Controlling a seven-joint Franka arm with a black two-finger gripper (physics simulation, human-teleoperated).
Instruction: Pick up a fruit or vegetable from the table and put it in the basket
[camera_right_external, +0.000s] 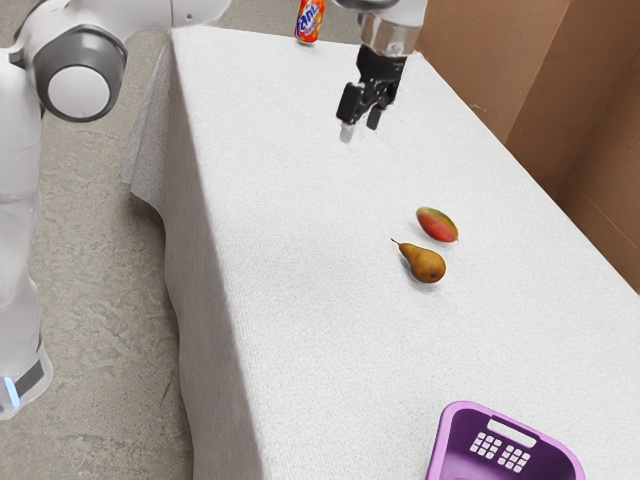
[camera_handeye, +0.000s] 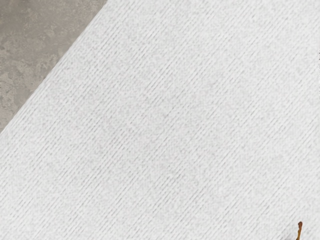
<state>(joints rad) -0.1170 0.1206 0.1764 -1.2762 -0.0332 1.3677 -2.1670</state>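
Observation:
High over the far half of the table, the black gripper (camera_right_external: 360, 127) hangs open in the exterior view, its two fingers apart with nothing between them. A brown pear (camera_right_external: 424, 265) lies on its side on the white cloth, nearer the camera than the gripper. Just behind it rests a red and green mango (camera_right_external: 437, 226), a small gap between them. The purple basket (camera_right_external: 567, 457) stands at the exterior view's lower right, partly cut off by the frame. In the wrist view, the pear's stem (camera_handeye: 299, 230) pokes in at a corner.
An orange Fanta can (camera_right_external: 309, 20) stands at the table's far end. The white tablecloth (camera_right_external: 300, 330) drops over an edge on the exterior view's left. Brown panels (camera_right_external: 540, 90) rise beyond the table on the exterior view's right. The wrist view includes grey floor (camera_handeye: 40, 45) past the table edge.

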